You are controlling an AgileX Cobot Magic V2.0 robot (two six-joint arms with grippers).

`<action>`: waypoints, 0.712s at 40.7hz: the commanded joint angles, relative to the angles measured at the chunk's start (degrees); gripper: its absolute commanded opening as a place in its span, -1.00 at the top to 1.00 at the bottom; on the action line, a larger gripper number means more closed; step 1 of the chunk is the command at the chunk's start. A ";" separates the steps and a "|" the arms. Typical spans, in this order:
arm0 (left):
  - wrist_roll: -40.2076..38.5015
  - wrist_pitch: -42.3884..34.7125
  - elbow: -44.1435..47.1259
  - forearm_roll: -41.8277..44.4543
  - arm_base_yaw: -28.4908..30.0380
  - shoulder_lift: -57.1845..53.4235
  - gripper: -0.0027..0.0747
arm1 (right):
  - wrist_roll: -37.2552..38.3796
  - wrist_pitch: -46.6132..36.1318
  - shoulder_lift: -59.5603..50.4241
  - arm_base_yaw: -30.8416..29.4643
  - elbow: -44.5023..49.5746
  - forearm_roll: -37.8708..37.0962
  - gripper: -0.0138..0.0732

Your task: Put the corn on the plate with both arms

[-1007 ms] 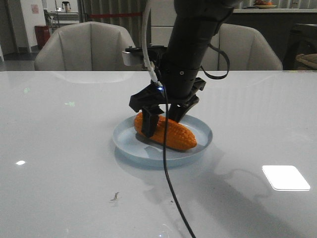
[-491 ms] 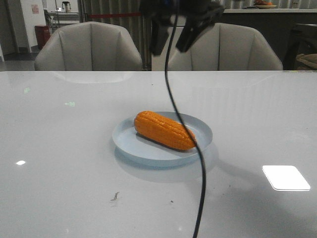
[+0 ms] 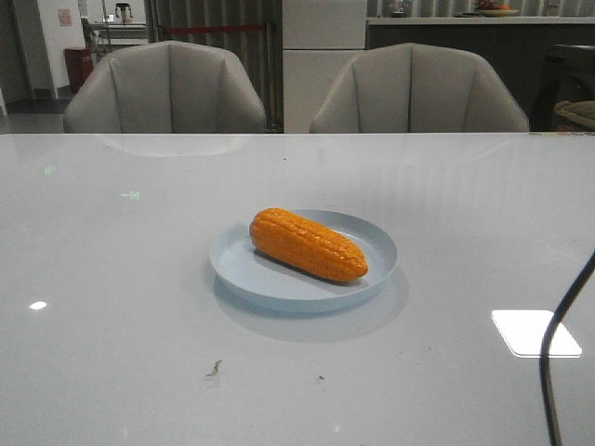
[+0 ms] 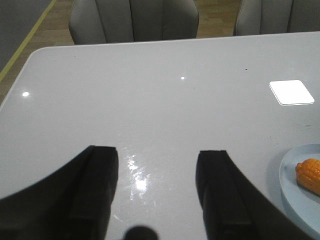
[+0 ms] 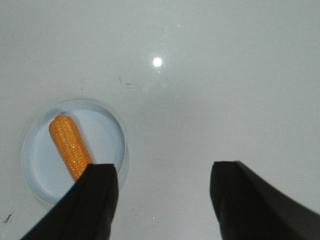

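The orange corn [image 3: 308,244] lies on its side across the pale blue plate [image 3: 242,274] at the middle of the table, with nothing touching it. In the front view neither gripper shows, only a black cable [image 3: 558,353] at the right edge. My right gripper [image 5: 162,172] is open and empty, high above the table, with the corn [image 5: 69,144] and the plate [image 5: 37,170] below and to one side of it. My left gripper [image 4: 157,157] is open and empty above bare table, with the plate's rim [image 4: 295,192] and the corn's tip [image 4: 310,175] at the edge of its view.
Two grey chairs [image 3: 167,88] [image 3: 418,88] stand behind the table's far edge. A small dark scrap [image 3: 215,369] lies on the table in front of the plate. Bright lamp reflections [image 3: 535,333] show on the glossy white tabletop.
The gripper that stood over the corn on the plate rose, moved sideways and left the front view. The corn stays on the plate.
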 commanded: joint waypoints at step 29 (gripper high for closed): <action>-0.03 -4.53 -1.59 -0.13 0.17 -0.55 -0.15 | -0.27 -28.99 -52.60 -7.41 62.33 1.21 -0.49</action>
